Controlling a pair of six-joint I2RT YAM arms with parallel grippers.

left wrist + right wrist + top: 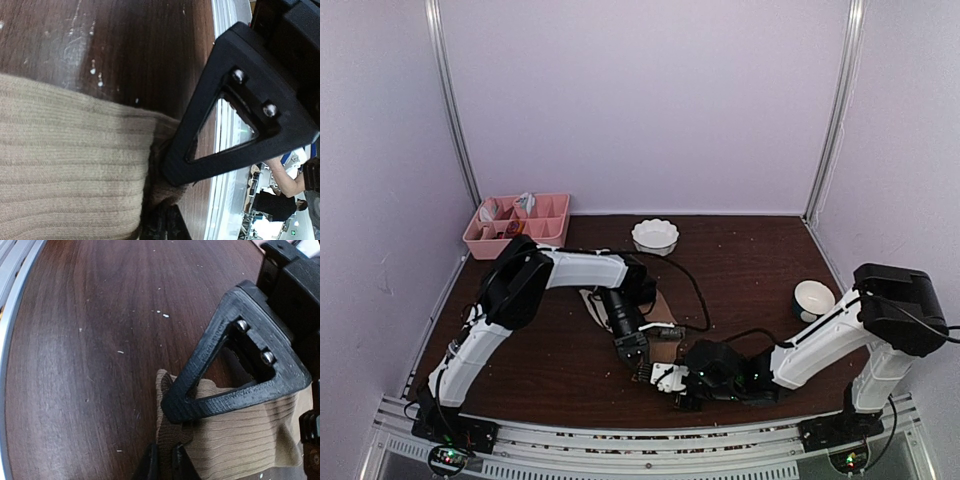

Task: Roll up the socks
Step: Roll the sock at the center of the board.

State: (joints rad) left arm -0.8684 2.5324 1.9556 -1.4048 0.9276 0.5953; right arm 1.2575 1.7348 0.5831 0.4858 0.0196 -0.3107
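Since left gripper (159, 197) and right gripper (167, 437) both clamp the tan sock (70, 165) edge (corner pinches), looks staged for rolling.

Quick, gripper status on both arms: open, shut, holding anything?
Left gripper: jaws closed, pinching the edge of the tan-brown ribbed fabric sock.
Right gripper: jaws closed on a corner of the same sock.

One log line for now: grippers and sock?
left gripper: shut on tan sock edge | right gripper: shut on same sock's corner | sock: on table, not yet rolled
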